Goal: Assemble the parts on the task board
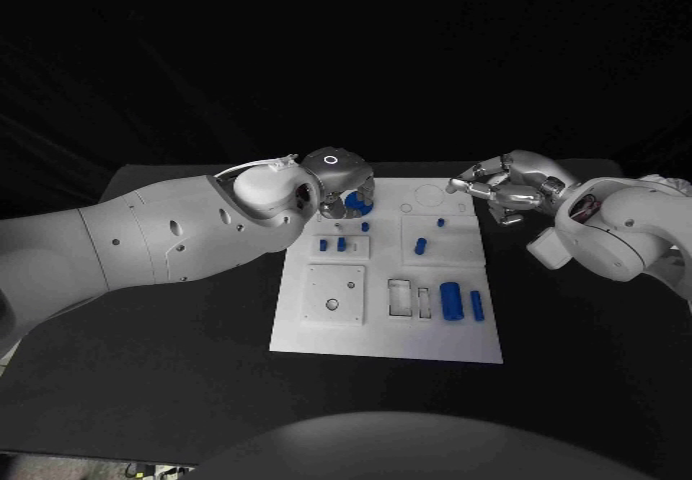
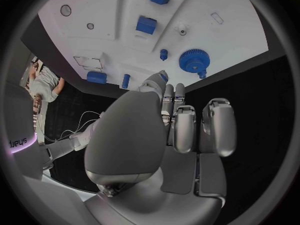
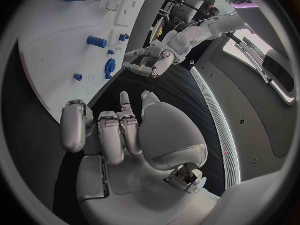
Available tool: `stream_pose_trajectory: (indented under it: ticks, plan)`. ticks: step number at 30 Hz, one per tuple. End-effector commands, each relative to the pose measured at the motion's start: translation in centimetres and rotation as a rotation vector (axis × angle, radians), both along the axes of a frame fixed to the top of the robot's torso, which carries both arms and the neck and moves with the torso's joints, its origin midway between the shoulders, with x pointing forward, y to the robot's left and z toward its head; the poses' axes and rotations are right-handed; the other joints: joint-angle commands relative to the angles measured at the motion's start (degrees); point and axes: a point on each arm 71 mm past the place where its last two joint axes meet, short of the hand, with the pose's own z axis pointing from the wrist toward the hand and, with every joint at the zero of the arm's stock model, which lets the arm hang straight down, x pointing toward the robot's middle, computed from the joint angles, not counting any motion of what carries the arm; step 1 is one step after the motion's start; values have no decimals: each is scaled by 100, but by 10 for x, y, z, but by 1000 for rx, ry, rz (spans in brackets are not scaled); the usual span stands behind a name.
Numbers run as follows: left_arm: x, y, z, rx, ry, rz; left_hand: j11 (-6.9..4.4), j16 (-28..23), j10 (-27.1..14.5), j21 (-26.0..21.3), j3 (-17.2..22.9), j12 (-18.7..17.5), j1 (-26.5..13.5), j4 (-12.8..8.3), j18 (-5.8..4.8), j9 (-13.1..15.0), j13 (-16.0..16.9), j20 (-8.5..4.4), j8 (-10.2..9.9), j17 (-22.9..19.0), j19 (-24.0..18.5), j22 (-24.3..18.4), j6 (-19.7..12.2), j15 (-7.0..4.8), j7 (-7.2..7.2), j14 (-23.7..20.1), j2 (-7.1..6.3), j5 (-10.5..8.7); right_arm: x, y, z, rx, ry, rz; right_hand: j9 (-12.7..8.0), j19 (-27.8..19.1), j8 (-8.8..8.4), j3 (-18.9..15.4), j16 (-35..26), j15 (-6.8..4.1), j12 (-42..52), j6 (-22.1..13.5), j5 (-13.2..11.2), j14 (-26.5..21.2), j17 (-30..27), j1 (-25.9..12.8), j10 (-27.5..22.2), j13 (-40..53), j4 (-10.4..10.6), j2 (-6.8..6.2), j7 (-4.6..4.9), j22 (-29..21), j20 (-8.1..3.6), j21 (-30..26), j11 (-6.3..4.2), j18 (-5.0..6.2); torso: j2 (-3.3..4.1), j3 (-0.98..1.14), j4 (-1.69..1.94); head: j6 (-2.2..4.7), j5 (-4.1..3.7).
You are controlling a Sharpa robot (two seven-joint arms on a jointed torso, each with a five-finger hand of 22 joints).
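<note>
The left hand (image 1: 335,178) hovers over the far left corner of the task board (image 1: 387,335), its fingers (image 2: 185,127) curled loosely inward with nothing between them. Just beyond the fingertips, in the left wrist view, a blue gear (image 2: 194,61) sits on the board, apart from the hand; a small blue peg (image 2: 163,54) stands close beside the gear, and two blue blocks (image 2: 146,24) lie farther out past it. The right hand (image 1: 505,188) hangs at the board's far right corner, just off its edge, fingers (image 3: 112,135) bent in toward the palm and gripping nothing. Well away from both sets of fingers, near the board's front right, two upright-lying blue cylinders (image 1: 453,300) rest side by side next to rectangular recesses. A few smaller blue pieces (image 1: 421,245) lie on the board's middle, nearer the left fingers than the right.
</note>
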Motion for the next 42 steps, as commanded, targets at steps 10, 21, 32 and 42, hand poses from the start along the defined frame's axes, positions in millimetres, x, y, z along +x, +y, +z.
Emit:
stream_pose_trajectory:
  ticks: [10,21,32,42]
  plan:
    - [3,-2,-11,29,44,15,9,-47,200,-58,67,-6,-143,8,7,-125,-109,-11,-54,-8,143,1088,-218,-2,7,327,-8,-77,0,0,-2,3,-3,13,7,23,-36,-5,20,36,-20,27,21,597,1508,46,643,1488,4,-16,-7,1010,4,16,15,28,-5,4,3,-1,-7]
    - [5,-6,-17,29,69,16,-2,-56,300,-77,109,22,-132,-13,10,-149,-130,-9,-28,-31,136,1086,-187,-2,0,316,22,-34,0,0,-2,2,-2,13,7,21,-37,-6,20,36,-20,28,24,597,1508,43,643,1488,12,-14,-6,1009,4,13,15,29,-10,6,7,-1,-14]
    - [5,-9,-21,38,88,12,-5,-69,367,-100,134,35,-142,-22,13,-197,-150,-8,-47,-60,128,1083,-269,-2,-66,304,24,-14,1,0,-3,2,-1,12,7,21,-37,-6,20,36,-20,28,24,597,1508,43,643,1488,12,-14,-6,1009,4,13,15,29,-4,3,6,-1,-8]
    - [5,-12,-27,42,102,11,-2,-88,426,-139,161,50,-145,-35,20,-242,-162,-7,-46,-98,116,1075,-353,2,-165,293,33,19,1,0,-3,2,-1,13,7,16,-37,-6,20,36,-20,29,27,597,1508,43,643,1488,17,-13,-7,1007,4,8,15,30,-1,4,7,-1,-16]
